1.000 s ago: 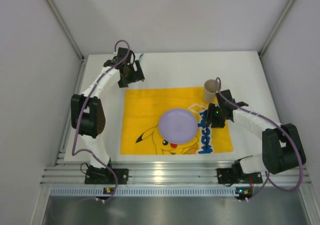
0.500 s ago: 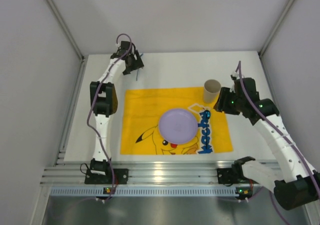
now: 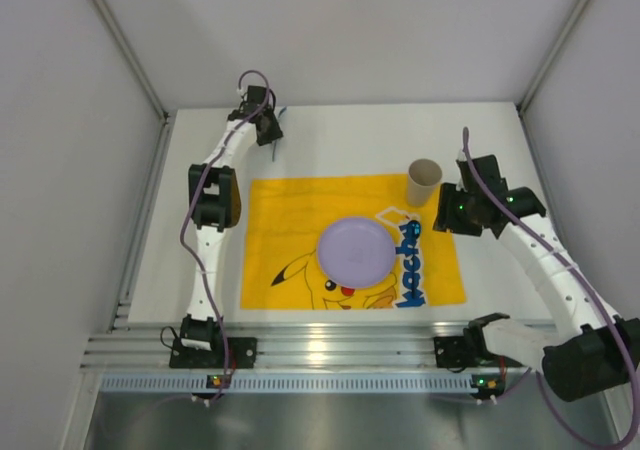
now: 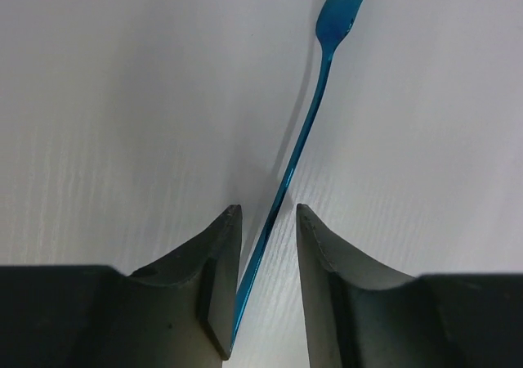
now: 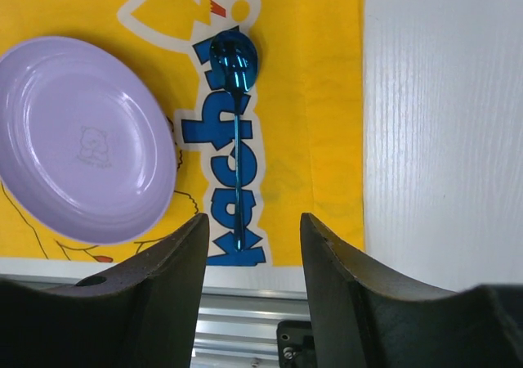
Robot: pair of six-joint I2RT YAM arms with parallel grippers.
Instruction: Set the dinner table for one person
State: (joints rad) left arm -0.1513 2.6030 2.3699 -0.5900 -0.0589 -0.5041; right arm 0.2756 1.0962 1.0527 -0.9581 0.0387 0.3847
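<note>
Two arms reach over the dinner table [image 3: 350,140] in my top view. The left gripper [image 3: 268,135] is at the far left, its arm stretched straighter than a second ago, and the right gripper [image 3: 446,217] is near the cup [image 3: 424,180].

Left wrist: white tabletop lies below. The jaws are narrowed around a blue fork [image 4: 315,110] that leans on one finger [image 4: 214,286], unpinched.

Right wrist: the jaws are spread and empty above a spoon [image 5: 235,147] beside the plate [image 5: 82,139].

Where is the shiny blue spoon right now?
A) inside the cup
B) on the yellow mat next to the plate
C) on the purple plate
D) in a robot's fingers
B: the blue spoon lies flat on the yellow mat, beside the purple plate and not touching it.
</note>
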